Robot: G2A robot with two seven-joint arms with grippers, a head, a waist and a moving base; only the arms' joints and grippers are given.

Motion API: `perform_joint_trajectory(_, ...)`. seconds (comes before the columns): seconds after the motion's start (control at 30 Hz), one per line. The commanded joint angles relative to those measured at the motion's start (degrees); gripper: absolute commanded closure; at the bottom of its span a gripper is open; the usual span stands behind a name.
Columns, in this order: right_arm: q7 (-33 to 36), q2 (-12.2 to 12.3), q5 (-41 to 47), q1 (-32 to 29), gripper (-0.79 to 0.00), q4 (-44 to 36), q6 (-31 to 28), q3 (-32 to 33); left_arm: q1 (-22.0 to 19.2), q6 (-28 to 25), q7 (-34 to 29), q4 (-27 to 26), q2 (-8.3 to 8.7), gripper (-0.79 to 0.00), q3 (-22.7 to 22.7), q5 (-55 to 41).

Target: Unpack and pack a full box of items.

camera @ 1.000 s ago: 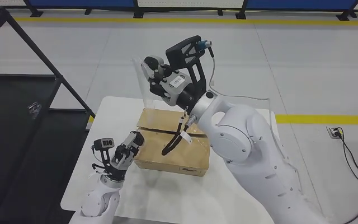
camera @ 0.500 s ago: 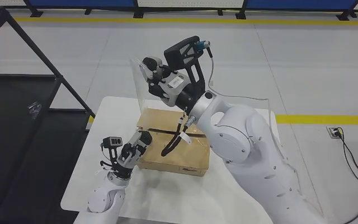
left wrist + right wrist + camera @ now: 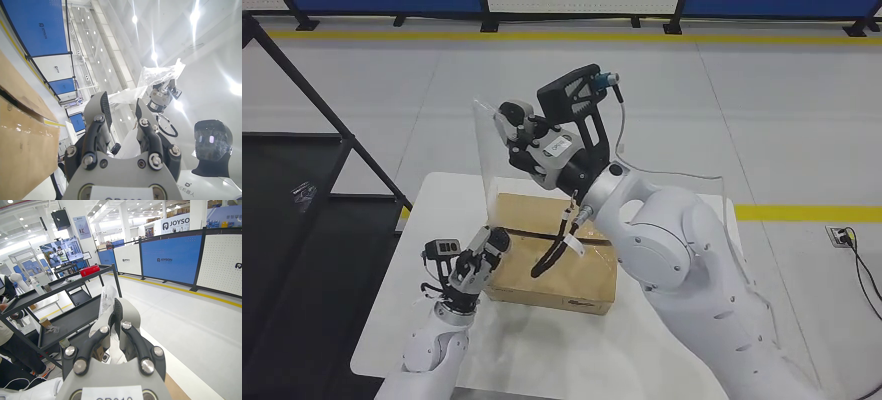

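Note:
A brown cardboard box (image 3: pixel 587 280) with its top flaps folded in lies on the white table (image 3: pixel 542 350). My right gripper (image 3: pixel 510 125) hangs high above the box's far left corner, shut on a clear plastic bag (image 3: pixel 485 140) that hangs down toward the box. In the right wrist view the bag (image 3: pixel 106 298) is pinched between the right gripper's (image 3: pixel 113 306) pads. My left gripper (image 3: pixel 492 243) is raised at the box's left edge, open and holding nothing. In the left wrist view it (image 3: pixel 121 100) points upward beside the box (image 3: pixel 22 136), with the bag (image 3: pixel 157 75) far above.
A black metal rack (image 3: pixel 302 120) stands left of the table; the right wrist view shows its shelves (image 3: pixel 56 321) with a cup and small items. A black cable (image 3: pixel 552 255) from the right arm hangs over the box top. The table's front part is bare.
My left gripper has moved right and slightly up, ending at the box's left edge. My right gripper has kept the plastic bag at the same height.

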Motion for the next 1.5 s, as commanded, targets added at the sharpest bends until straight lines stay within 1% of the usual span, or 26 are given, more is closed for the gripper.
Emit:
perform_joint_trajectory(0.0, 0.17, -0.06, 0.15, 0.03, 0.000, 0.14, -0.14, 0.04, -0.16, -0.09, -0.42, -0.01, -0.07, -0.342, -0.03, -0.74)
perform_joint_trajectory(0.1, 0.15, -0.19, 0.21, 0.24, 0.000, 0.59, -0.29, 0.05, -0.41, -0.50, -1.17, 0.03, -0.19, -0.351, 0.00, -1.44)
perform_joint_trajectory(0.17, 0.25, -0.28, 0.28, 0.37, 0.000, 0.75, -0.30, 0.07, -0.48, -0.62, -1.44, 0.21, -0.25, -0.342, -0.06, -1.83)
perform_joint_trajectory(0.3, 0.53, -0.41, 0.19, 0.41, 0.000, 0.98, -0.22, 0.15, -0.58, -1.41, -0.92, 0.70, -0.32, -0.179, -0.69, -1.17)
perform_joint_trajectory(0.33, 0.54, -0.43, 0.09, 0.40, 0.000, 1.03, -0.17, 0.26, -0.57, -1.70, -0.61, 0.76, -0.33, -0.117, -0.94, -0.88)
perform_joint_trajectory(0.37, 0.60, -0.44, 0.12, 0.32, 0.000, 1.08, -0.13, 0.34, -0.54, -2.12, -0.11, 0.85, -0.33, -0.034, -1.26, -0.30)
perform_joint_trajectory(0.4, 0.70, -0.45, 0.04, 0.23, 0.000, 1.08, -0.06, 0.44, -0.51, -2.45, 0.36, 0.77, -0.34, 0.000, -1.49, 0.24)
perform_joint_trajectory(0.57, 0.97, -0.40, 0.00, -0.60, 0.000, 0.72, 0.18, 1.46, -0.11, -4.80, 2.83, 0.43, -0.32, 0.000, -2.93, 4.41)
perform_joint_trajectory(0.7, 1.27, -0.35, -0.04, -1.25, 0.000, 0.63, 0.51, 2.24, 0.47, -7.91, 6.47, -0.13, -0.27, 0.000, -4.57, 12.29)
perform_joint_trajectory(0.8, 1.39, -0.31, 0.32, -1.93, 0.000, 0.93, 1.14, 3.05, 1.28, -11.16, 11.40, -1.22, -0.32, 0.000, -6.42, 22.24)
perform_joint_trajectory(0.87, 1.46, -0.26, 0.81, -2.37, 0.000, 1.24, 1.35, 3.71, 2.01, -12.84, 16.02, -2.33, -0.40, 0.000, -8.54, 32.37)
perform_joint_trajectory(1.0, 1.07, -0.16, 1.87, -3.67, 0.000, 1.63, 2.34, 5.25, 4.06, -12.59, 28.26, -6.51, -1.17, 0.000, -11.59, 52.38)
perform_joint_trajectory(1.1, 1.84, -0.01, 3.07, -4.63, 0.000, 1.72, 3.29, 6.66, 5.73, -9.85, 37.76, -10.67, -1.75, 0.000, -13.78, 71.06)
perform_joint_trajectory(1.23, 3.00, 0.24, 4.40, -6.29, 0.000, 1.51, 4.43, 8.43, 7.81, -3.35, 51.33, -14.98, -2.30, 0.000, -14.77, 94.91)
perform_joint_trajectory(1.33, 4.00, 0.46, 5.20, -7.34, 0.000, 1.21, 4.96, 9.70, 9.12, 0.84, 60.40, -15.87, -2.35, 0.000, -14.60, 107.96)
perform_joint_trajectory(1.4, 4.54, 0.58, 5.76, -7.95, 0.000, 1.09, 5.29, 10.41, 9.61, 3.47, 64.50, -16.02, -2.14, 0.000, -15.05, 115.46)
perform_joint_trajectory(1.47, 4.74, 0.68, 6.30, -8.41, 0.000, 1.16, 5.50, 11.03, 10.12, 5.37, 67.69, -15.64, -1.91, 0.000, -15.30, 121.00)
